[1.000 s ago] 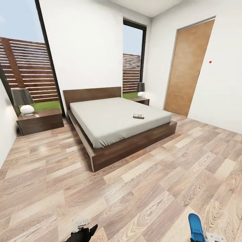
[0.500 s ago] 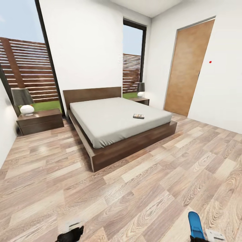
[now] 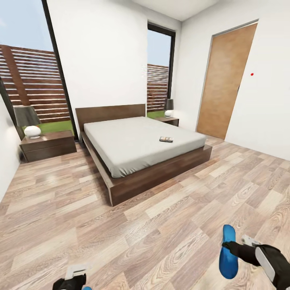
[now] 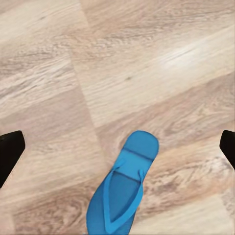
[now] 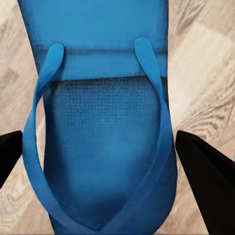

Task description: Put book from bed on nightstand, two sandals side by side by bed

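On the grey bed [image 3: 137, 145] the dark book [image 3: 166, 139] lies near the right edge. One low nightstand [image 3: 48, 146] stands left of the bed, and a second nightstand [image 3: 170, 120] stands at its far right. My right gripper [image 3: 233, 246] is shut across a blue sandal [image 3: 228, 253], holding it above the floor; up close, the sandal [image 5: 100, 127] sits between the black fingers [image 5: 208, 186]. My left gripper [image 3: 74, 278] hangs open over the other sandal [image 4: 122, 193], which lies flat on the planks. Its fingertips [image 4: 10, 152] are spread wide and touch nothing.
A lamp [image 3: 29, 121] stands on the left nightstand and a smaller lamp [image 3: 168, 108] on the far one. A closed wooden door [image 3: 225, 80] is in the right wall. Wood-plank floor [image 3: 161, 225] stretches between me and the bed frame.
My right arm has come up and forward into view, carrying the blue sandal higher. My left gripper has slid left along the bottom of the view.
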